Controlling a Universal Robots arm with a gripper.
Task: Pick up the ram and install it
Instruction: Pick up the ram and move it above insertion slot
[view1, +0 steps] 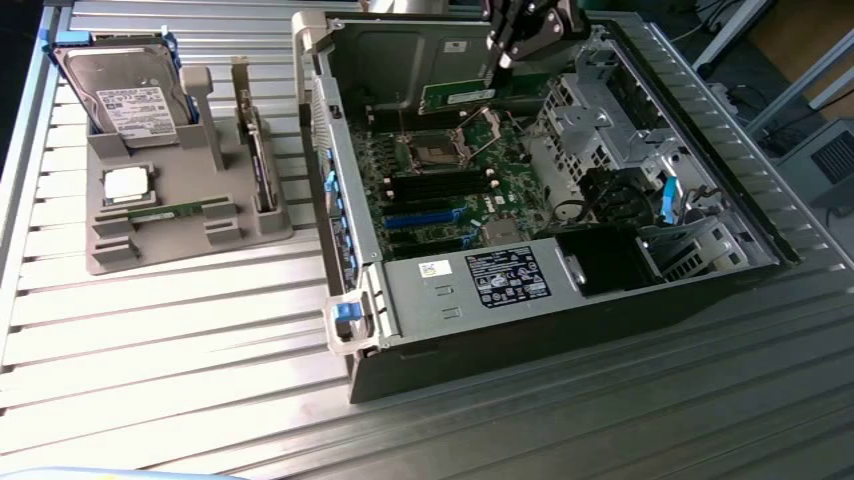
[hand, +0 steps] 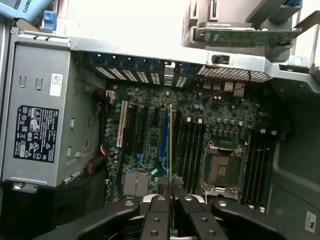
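Observation:
The ram (view1: 461, 97) is a thin green stick with a pale sticker, hanging inside the open computer case above the motherboard (view1: 441, 170). My gripper (view1: 505, 68) is shut on it from above. In the wrist view the ram (hand: 170, 145) shows edge-on as a narrow line running out from between my black fingers (hand: 159, 215), with the gripper (hand: 170, 192) closed around it. It hovers over the motherboard (hand: 225, 125), beside the long black memory slots (hand: 192, 145) and near the CPU socket (hand: 223, 167). I cannot tell whether its lower edge touches a slot.
The case's metal walls (view1: 314, 110) surround the board, with the power supply (view1: 494, 280) at one end and drive cages (view1: 601, 110) along one side. A grey parts holder (view1: 174, 230) at the exterior view's left carries a hard drive (view1: 127, 90), an upright card (view1: 254, 150) and a green stick (view1: 174, 212).

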